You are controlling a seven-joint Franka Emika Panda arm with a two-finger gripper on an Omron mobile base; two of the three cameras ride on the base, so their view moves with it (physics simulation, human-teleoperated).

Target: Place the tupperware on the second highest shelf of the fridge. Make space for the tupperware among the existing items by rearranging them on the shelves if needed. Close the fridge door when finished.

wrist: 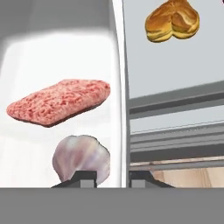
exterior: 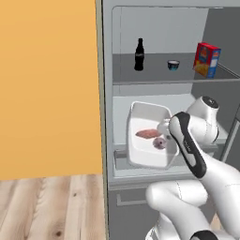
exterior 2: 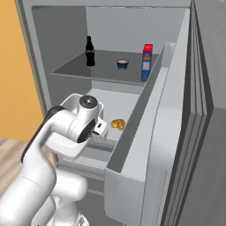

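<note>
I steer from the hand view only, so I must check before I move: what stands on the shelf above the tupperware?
Observer: On the darker shelf stand a cola bottle, a small bowl and a box, well apart from each other.
Operator: Is the fridge door open now?
Observer: Yes, the fridge door stands wide open on the right side.
Operator: Where along the lower shelf is the tupperware?
Observer: The tupperware is over the left part of the paler shelf, close to the fridge's left wall.
</note>
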